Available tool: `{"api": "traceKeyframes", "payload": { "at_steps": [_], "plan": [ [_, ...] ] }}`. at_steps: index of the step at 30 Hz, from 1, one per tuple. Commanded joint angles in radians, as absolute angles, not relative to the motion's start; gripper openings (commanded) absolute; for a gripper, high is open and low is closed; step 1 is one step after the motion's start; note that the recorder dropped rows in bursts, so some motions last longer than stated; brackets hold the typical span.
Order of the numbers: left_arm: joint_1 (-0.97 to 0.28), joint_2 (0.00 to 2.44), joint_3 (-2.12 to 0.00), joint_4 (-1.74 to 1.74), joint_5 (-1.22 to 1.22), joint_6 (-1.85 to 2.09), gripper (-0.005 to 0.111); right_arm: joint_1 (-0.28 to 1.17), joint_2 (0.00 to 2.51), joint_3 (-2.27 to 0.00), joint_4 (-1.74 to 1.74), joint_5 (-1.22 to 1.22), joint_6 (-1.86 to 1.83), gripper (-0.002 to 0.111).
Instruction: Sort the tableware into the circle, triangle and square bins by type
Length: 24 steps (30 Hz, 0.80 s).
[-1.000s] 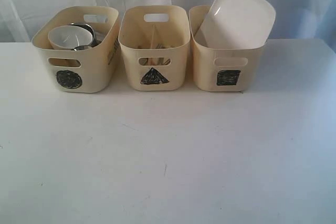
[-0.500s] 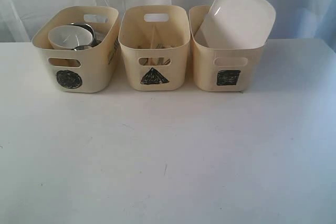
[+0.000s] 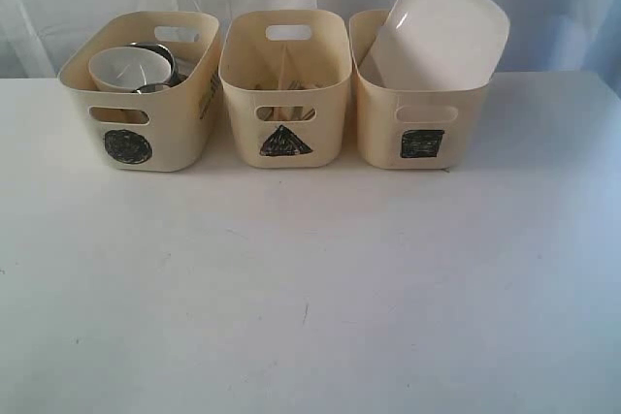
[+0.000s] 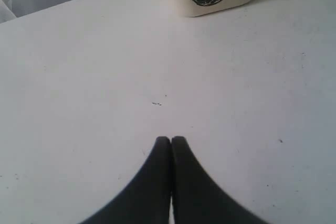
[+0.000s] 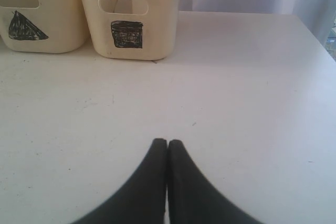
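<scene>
Fingers pressed together on nothing, left gripper [image 4: 171, 140] and right gripper [image 5: 167, 142] hang over the table [image 3: 310, 288]. At its far edge the large white square plate [image 3: 441, 31] leans from the square bin [image 3: 378, 133], beside triangle bin [image 3: 243, 113] and circle bin [image 3: 175, 133].

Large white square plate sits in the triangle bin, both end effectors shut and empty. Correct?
No. The large white square plate sits in the cream plastic bin marked with a black square, not the triangle-marked cream bin; the exterior view shows it. The left end effector and right end effector are indeed shut and empty.
</scene>
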<state>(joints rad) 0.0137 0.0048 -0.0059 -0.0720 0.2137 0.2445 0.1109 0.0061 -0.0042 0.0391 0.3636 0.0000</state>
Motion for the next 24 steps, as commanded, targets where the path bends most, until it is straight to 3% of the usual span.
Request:
{"api": "traceKeyframes", "payload": {
  "at_steps": [1, 24],
  "plan": [
    [0.018, 0.0, 0.0, -0.099, 0.213, 0.165, 0.0, 0.109, 0.0, 0.0, 0.032, 0.35, 0.0, 0.0],
    [0.018, 0.0, 0.0, -0.099, 0.215, 0.034, 0.0, 0.109, 0.0, 0.0, 0.032, 0.35, 0.0, 0.0]
  ]
}}
